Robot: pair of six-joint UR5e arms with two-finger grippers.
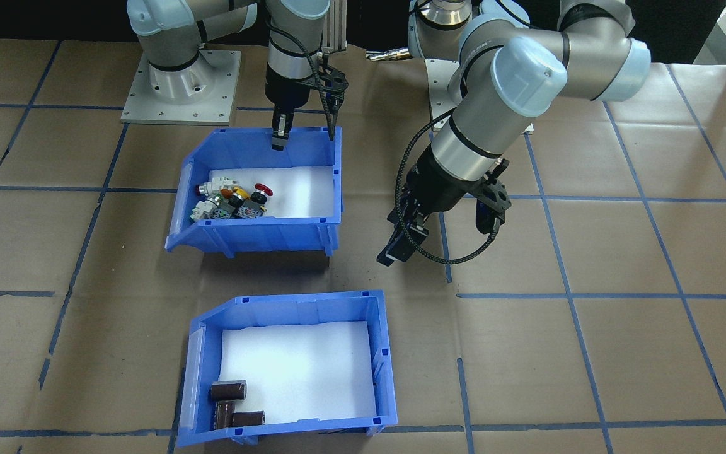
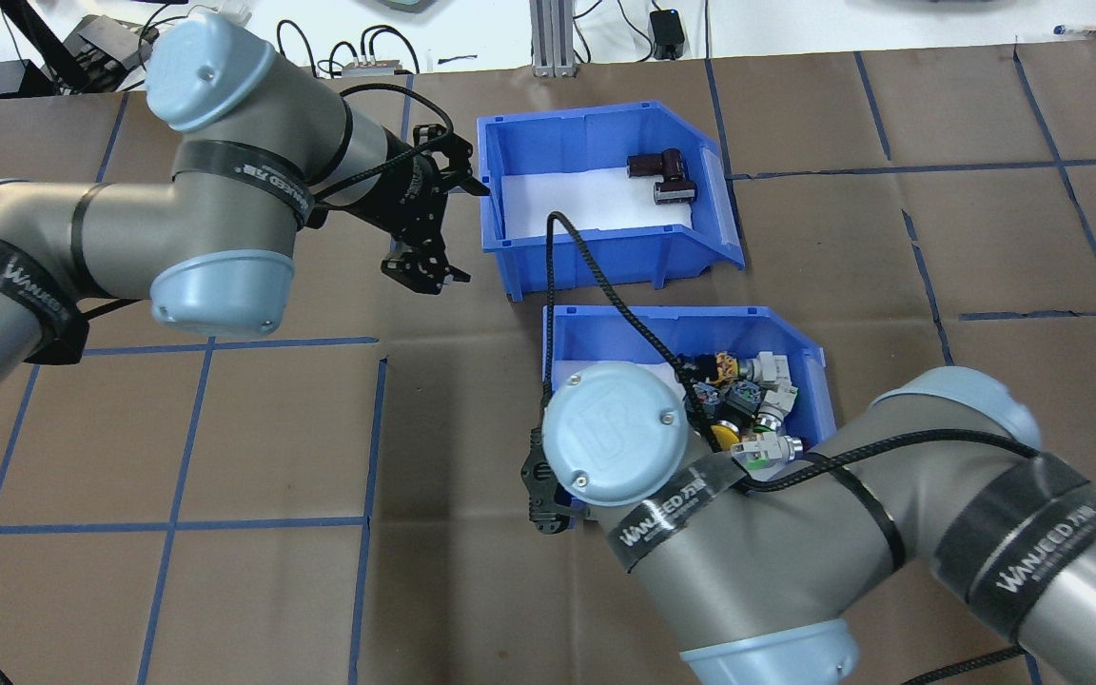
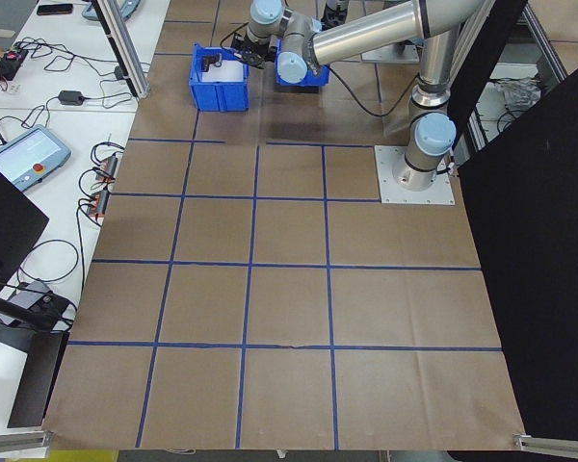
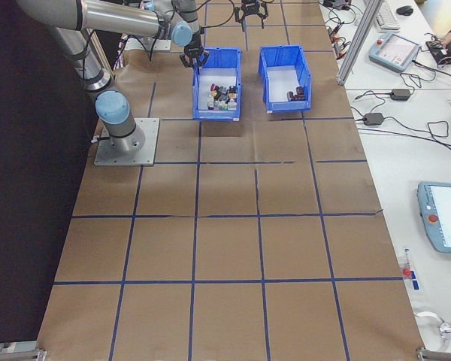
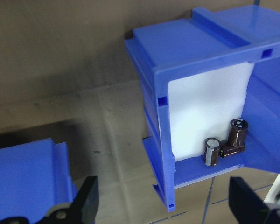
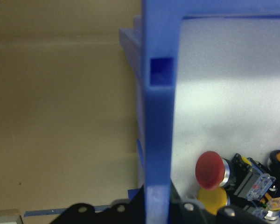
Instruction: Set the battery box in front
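The battery box (image 2: 605,200) is sitting on the worktop (image 2: 225,428) at the far side from the robot, w/ a few dark batteries (image 2: 662,176) lying at its sloped right end. It's apart from both arms, nothing gripping it. Judging by the layout, it's already the farther bin, so the placing looks done or close to it.

The switch bin (image 2: 691,381) is sitting just nearer the robot, a narrow gap btwn the two. The right pincer (image 1: 280,135) is pointing straight down at that bin's near wall; the right wrist view is showing the wall running up btwn its fingers, so it's straddling the rim, prob. gripping it to shift or steady that bin.

The left pincer (image 2: 424,271) is hanging released, fingers spread wide, just left of the battery box and clear of it. The left arm is reaching in from the left, wrist angled down toward the worktop.
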